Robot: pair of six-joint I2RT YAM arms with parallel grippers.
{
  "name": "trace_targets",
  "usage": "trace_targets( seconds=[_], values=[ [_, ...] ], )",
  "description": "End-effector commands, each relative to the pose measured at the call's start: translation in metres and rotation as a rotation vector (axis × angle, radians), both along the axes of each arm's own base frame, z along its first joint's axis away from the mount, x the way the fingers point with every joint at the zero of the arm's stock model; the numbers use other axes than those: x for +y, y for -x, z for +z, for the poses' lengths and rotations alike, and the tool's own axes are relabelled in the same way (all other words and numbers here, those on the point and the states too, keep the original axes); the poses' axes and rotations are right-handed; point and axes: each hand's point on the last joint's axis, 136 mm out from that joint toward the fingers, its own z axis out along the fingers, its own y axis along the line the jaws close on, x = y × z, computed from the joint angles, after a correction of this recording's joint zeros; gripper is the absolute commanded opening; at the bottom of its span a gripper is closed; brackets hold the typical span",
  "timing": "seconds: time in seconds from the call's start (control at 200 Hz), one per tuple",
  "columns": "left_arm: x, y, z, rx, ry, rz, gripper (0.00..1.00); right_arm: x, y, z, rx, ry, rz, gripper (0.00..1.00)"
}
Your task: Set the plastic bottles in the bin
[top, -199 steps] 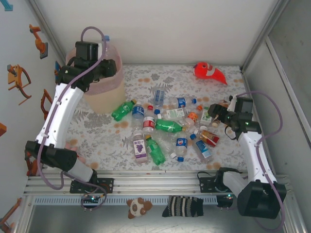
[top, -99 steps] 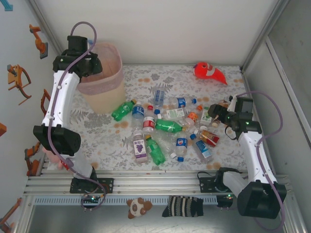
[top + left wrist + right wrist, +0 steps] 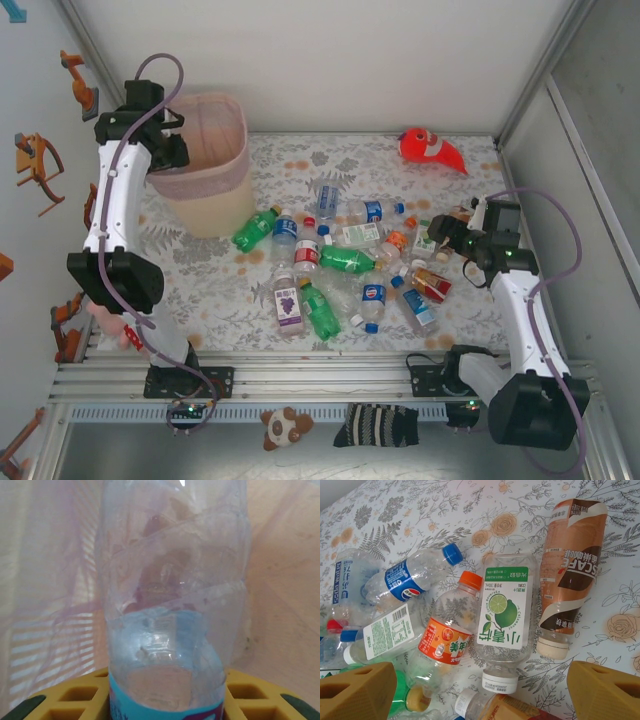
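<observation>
Clamping a clear bottle (image 3: 170, 605), left pincer (image 3: 165, 702) hangs at the bin (image 3: 228, 112), mesh just beyond. Right pincer (image 3: 480, 692) gapes, loose bottles (image 3: 501, 607) directly beneath. Most of the heap looks unbinned.

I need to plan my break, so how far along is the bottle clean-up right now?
Done: cannot tell; the inside of the bin is unclear. In hand: the left tool grips a clear bottle by the bin's mesh; the right tool hangs open over the lime-label bottle. Left: a dozen or so bottles lying on the table.
</observation>
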Motion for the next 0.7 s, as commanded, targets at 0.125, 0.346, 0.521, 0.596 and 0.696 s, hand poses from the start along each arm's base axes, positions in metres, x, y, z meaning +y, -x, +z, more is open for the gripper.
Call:
trace_targets(
  seconds=[0.125,0.346,0.521,0.596,0.696],
  values=[
    [0.017,0.003,0.001,0.064,-0.096,-0.005,0.39,0.0,-0.007,0.01,-0.03,-0.015,-0.005,0.87],
    [-0.004,-0.016,-0.026,0.117,-0.004,-0.074,0.39,0.0,-0.007,0.003,-0.016,-0.013,-0.008,0.87],
    [-0.004,-0.029,-0.057,0.184,-0.011,-0.071,0.39,-0.001,-0.007,-0.001,-0.009,-0.011,-0.011,0.87],
    [-0.004,-0.033,-0.071,0.213,-0.013,-0.073,0.39,-0.001,-0.007,-0.003,-0.006,-0.008,-0.011,0.87],
    [-0.006,-0.038,-0.092,0.255,-0.008,-0.078,0.4,-0.002,-0.008,-0.006,0.0,-0.006,-0.014,0.87]
  ],
)
